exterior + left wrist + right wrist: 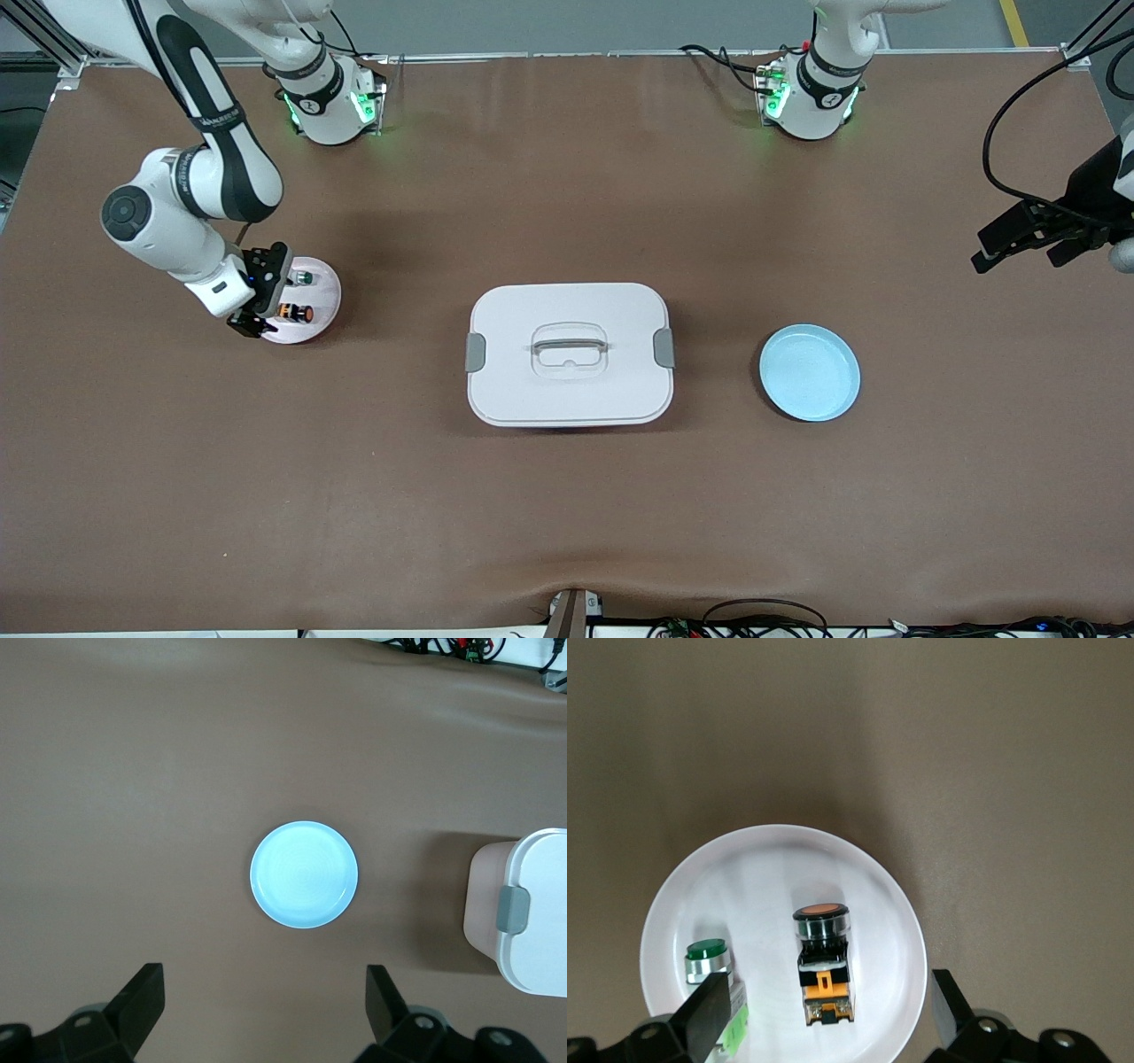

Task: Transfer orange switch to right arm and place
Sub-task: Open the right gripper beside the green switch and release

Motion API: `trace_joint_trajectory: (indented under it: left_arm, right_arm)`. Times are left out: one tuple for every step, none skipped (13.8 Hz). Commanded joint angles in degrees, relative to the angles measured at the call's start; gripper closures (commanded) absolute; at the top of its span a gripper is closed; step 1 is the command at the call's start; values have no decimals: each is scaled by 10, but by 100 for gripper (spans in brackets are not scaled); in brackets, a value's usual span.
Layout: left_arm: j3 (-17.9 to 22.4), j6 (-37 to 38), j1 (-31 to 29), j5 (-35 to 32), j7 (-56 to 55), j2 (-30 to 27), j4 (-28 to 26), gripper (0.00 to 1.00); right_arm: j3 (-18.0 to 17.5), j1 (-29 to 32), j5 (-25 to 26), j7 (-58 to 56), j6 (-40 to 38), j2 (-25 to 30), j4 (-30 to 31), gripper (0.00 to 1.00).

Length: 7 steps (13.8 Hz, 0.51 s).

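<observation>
The orange switch [295, 312] lies on its side on a small white plate [326, 297] at the right arm's end of the table. It has a black body, an orange cap and an orange rear block. My right gripper [265, 293] is open low over the plate. In the right wrist view its fingers [709, 1014] stand on either side of the orange switch [825, 964], apart from it, over the plate [780, 842]. My left gripper [1015, 260] is open and empty, up over the table's edge at the left arm's end; it also shows in the left wrist view [266, 997].
A green-capped switch [302, 278] lies on the same plate, beside the orange one [709, 961]. A white lidded box with a handle [569, 354] stands mid-table. A light blue plate [809, 371] lies beside it toward the left arm's end [304, 874].
</observation>
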<state>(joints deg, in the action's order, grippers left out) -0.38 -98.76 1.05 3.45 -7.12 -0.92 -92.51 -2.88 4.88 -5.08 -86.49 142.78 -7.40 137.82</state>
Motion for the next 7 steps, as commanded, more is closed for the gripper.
trace_joint_trajectory:
  left_arm:
    - [1, 14, 6, -11, 4, 1, 15, 0]
    - [0, 15, 8, -13, 3, 4, 15, 0]
    - [0, 15, 8, -14, 2, 5, 14, 0]
    - [1, 15, 7, -13, 0, 6, 14, 0]
    - [1, 15, 5, -13, 1, 7, 15, 0]
    - [1, 15, 4, -13, 3, 8, 15, 0]
    - [0, 15, 5, -13, -1, 7, 18, 0]
  right_arm:
    - [-5, 12, -5, 26, -79, 31, -29, 0]
    - [-5, 12, -5, 41, -111, 41, -41, 0]
    - [-5, 12, -4, 49, -143, 50, -54, 0]
    - [-5, 12, 0, 54, -175, 52, -75, 0]
    - [-5, 13, 1, 55, -201, 49, -96, 0]
    - [-5, 12, 1, 70, -216, 48, -104, 0]
    - [-6, 10, 2, 102, -225, 52, -110, 0]
